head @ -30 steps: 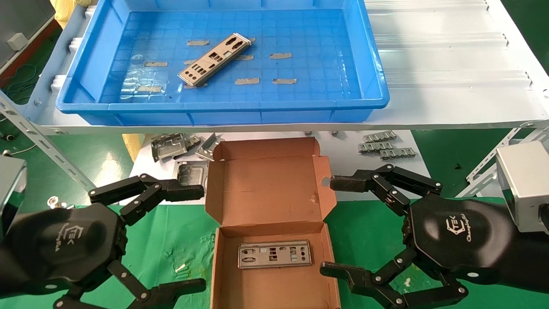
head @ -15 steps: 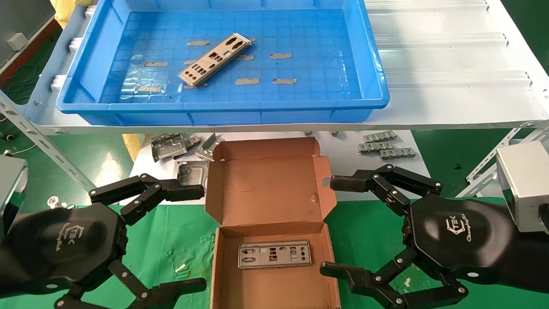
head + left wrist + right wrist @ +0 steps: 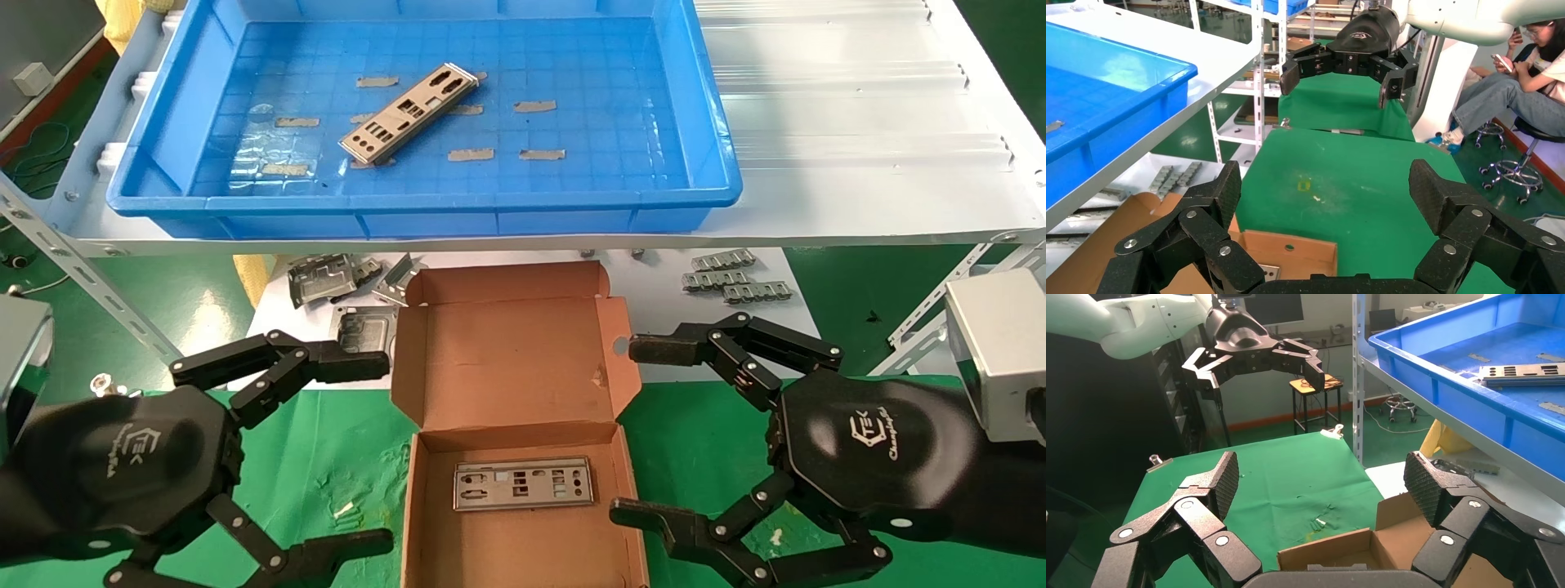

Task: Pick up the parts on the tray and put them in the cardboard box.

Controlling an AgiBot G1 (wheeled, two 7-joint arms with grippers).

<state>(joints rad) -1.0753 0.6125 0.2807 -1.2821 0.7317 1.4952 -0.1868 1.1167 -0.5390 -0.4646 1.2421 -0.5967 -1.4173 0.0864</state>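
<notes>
One part (image 3: 409, 114), a thin silver plate with cut-outs, lies at an angle on the floor of the blue tray (image 3: 719, 147) on the upper shelf; it also shows in the right wrist view as the part (image 3: 1520, 373). Another part (image 3: 523, 483) lies flat inside the open cardboard box (image 3: 507, 351), lid folded back. My left gripper (image 3: 377, 451) hangs open, empty, left of the box. My right gripper (image 3: 633, 430) hangs open, empty, to the right of the box. In the wrist views, left gripper (image 3: 1324, 190) and right gripper (image 3: 1321, 478) both stand wide open.
Grey folded brackets (image 3: 327, 282) lie on the white lower board behind the box's left side. Small slotted strips (image 3: 735, 278) lie at its right. The shelf's edge (image 3: 523, 241) overhangs them. Green cloth (image 3: 327, 465) covers the table under the box.
</notes>
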